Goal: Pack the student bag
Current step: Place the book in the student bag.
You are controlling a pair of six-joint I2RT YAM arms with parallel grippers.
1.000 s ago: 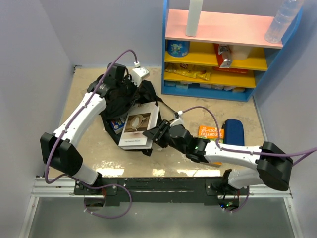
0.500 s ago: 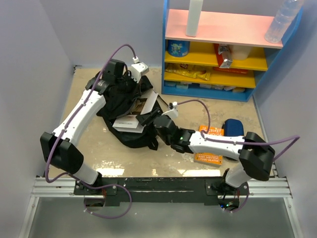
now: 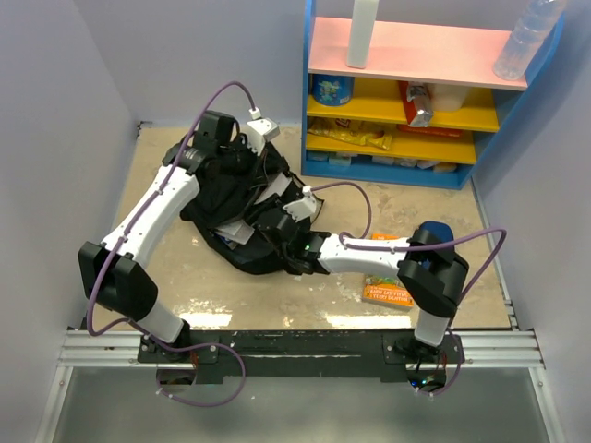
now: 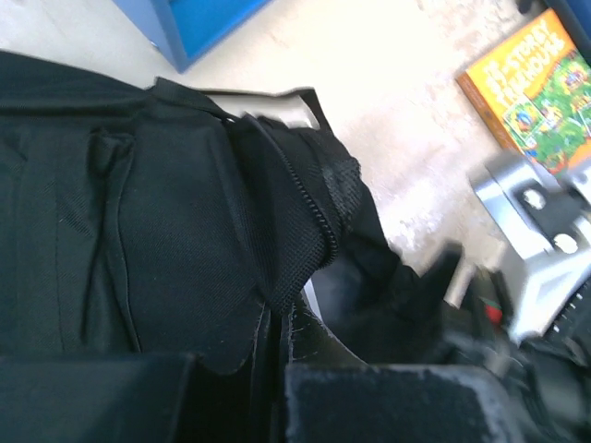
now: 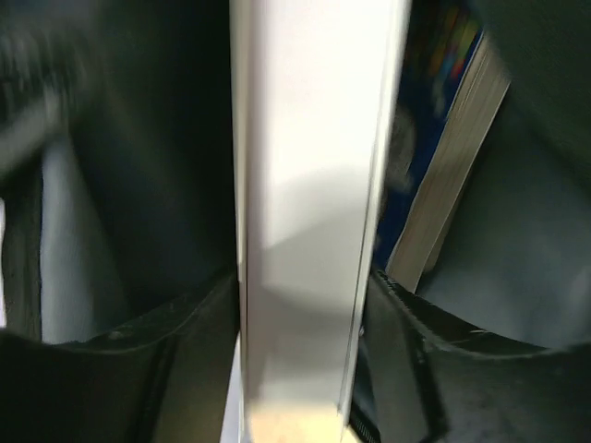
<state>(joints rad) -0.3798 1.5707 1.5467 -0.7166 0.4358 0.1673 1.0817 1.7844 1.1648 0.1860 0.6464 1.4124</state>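
Observation:
The student bag (image 3: pixel 217 198) is a black backpack lying at the left of the table. My left gripper (image 3: pixel 231 152) is shut on the fabric at the rim of its opening and holds it up. In the left wrist view the zipper edge of the bag (image 4: pixel 166 212) runs down between my left gripper's (image 4: pixel 272 369) jaws. My right gripper (image 3: pixel 272 221) reaches into the opening. It has a white book (image 5: pixel 309 185) that stands edge-on between the jaws of the right gripper (image 5: pixel 300 369). A corner of the white book (image 3: pixel 233 233) shows in the bag. A second book (image 5: pixel 452 166) stands inside beside it.
An orange picture book (image 3: pixel 388 293) lies on the table partly under my right arm, and the left wrist view shows the orange book (image 4: pixel 540 88) too. A dark-blue pencil case (image 3: pixel 439 229) sits behind the right elbow. A blue shelf unit (image 3: pixel 406 55) with packets and bottles stands at the back right.
My right arm has swung left and far, carrying the white book from on top of the bag into its opening. The left gripper has kept its hold on the rim.

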